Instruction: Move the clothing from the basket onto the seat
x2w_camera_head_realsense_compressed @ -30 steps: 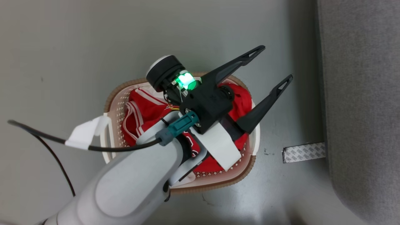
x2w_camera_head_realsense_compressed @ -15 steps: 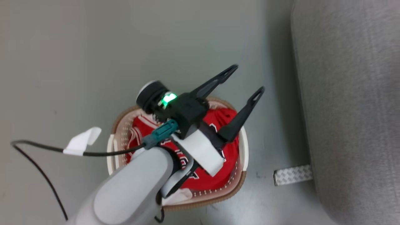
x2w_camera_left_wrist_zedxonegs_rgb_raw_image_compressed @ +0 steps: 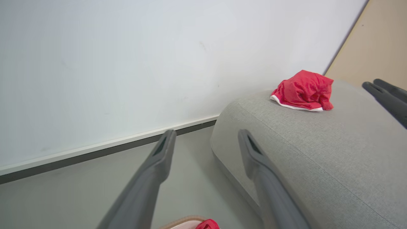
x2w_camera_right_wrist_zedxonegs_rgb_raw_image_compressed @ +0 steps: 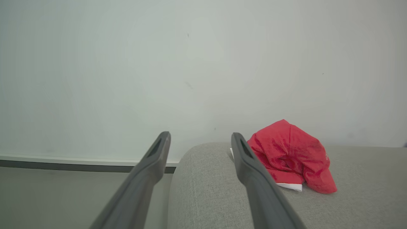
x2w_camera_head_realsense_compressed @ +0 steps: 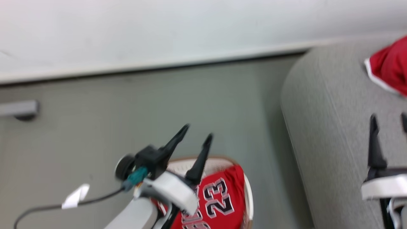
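The basket (x2w_camera_head_realsense_compressed: 219, 159) stands on the floor at the bottom of the head view, with a red jersey (x2w_camera_head_realsense_compressed: 219, 197) numbered 23 lying in it. My left gripper (x2w_camera_head_realsense_compressed: 198, 132) hovers over the basket's far side, open and empty; its fingers (x2w_camera_left_wrist_zedxonegs_rgb_raw_image_compressed: 159, 165) spread wide in the left wrist view. The grey seat (x2w_camera_head_realsense_compressed: 334, 127) fills the right. A plain red garment with white trim (x2w_camera_head_realsense_compressed: 391, 70) lies bunched on top of it (x2w_camera_left_wrist_zedxonegs_rgb_raw_image_compressed: 303, 90) (x2w_camera_right_wrist_zedxonegs_rgb_raw_image_compressed: 289, 156). My right gripper (x2w_camera_head_realsense_compressed: 388, 117) is above the seat (x2w_camera_right_wrist_zedxonegs_rgb_raw_image_compressed: 206, 184), open with nothing between its fingers, a little short of that garment.
A white wall with a dark baseboard (x2w_camera_head_realsense_compressed: 159, 66) runs behind the grey floor. A grey fitting (x2w_camera_head_realsense_compressed: 19, 109) sticks out at the left. A black cable with a white tag (x2w_camera_head_realsense_compressed: 76, 195) trails from my left arm. A tan panel (x2w_camera_left_wrist_zedxonegs_rgb_raw_image_compressed: 381, 41) stands behind the seat.
The head camera has swung up, bringing the wall, the seat's top, the red garment and my right gripper into view. My left gripper stays open over the basket.
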{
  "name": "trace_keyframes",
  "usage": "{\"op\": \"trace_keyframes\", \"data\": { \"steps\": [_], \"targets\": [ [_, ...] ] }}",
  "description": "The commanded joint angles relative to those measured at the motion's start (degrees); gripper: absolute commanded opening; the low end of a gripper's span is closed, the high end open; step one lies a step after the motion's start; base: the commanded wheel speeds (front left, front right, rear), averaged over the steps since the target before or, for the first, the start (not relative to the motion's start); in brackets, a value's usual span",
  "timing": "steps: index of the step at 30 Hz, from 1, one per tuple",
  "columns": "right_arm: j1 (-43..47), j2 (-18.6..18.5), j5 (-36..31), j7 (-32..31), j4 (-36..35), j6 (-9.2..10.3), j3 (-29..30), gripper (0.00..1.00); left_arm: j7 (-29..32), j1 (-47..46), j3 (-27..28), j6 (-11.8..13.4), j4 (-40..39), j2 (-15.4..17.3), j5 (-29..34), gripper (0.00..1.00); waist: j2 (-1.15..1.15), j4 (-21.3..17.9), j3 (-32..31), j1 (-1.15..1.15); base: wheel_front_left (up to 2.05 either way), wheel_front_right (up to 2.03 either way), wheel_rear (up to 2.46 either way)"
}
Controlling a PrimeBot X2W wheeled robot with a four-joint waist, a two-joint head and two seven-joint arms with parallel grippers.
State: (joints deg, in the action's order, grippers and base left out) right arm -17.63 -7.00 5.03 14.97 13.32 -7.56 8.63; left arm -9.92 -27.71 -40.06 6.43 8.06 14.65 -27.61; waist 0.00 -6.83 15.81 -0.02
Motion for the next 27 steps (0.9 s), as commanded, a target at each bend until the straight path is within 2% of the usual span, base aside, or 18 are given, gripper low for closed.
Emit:
{"op": "trace_keyframes", "data": {
  "steps": [1,6,12,17,22,27],
  "targets": [
    [3.87,0.48,0.15,0.14,-1.01,0.14,-0.67,1.0,-1.45,3.25,0.75,1.33,1.71,0.69,-0.74,1.0,0.0,4.0,-8.67,0.02,0.0,0.0,0.0],
    [9.9,1.62,0.33,0.14,-2.22,0.14,-2.28,1.0,-3.82,9.03,2.91,3.13,4.89,1.92,-2.3,1.0,0.0,6.38,-13.07,0.02,0.0,0.0,0.0],
    [14.9,3.08,0.46,0.14,-1.96,0.14,-2.79,1.0,-5.09,14.8,5.88,4.72,5.87,2.56,-2.92,1.0,0.0,7.3,-16.15,0.02,0.0,0.0,0.0],
    [18.41,4.09,1.07,0.14,-1.16,0.14,-3.48,1.0,-5.22,19.8,11.26,5.93,3.32,2.19,0.11,1.0,0.0,7.29,-17.19,0.02,0.0,0.0,0.0],
    [19.86,4.13,2.19,0.15,0.05,0.14,-4.02,1.0,-5.23,25.78,17.71,4.86,-0.2,-0.14,3.54,1.0,0.0,6.6,-17.76,0.02,0.0,0.0,0.0],
    [20.18,4.16,3.55,0.15,0.73,0.15,-4.49,1.0,-5.24,29.1,21.77,2.45,-0.74,-2.46,6.8,1.0,0.0,6.31,-17.86,0.02,0.0,0.0,0.0]
  ]
}}
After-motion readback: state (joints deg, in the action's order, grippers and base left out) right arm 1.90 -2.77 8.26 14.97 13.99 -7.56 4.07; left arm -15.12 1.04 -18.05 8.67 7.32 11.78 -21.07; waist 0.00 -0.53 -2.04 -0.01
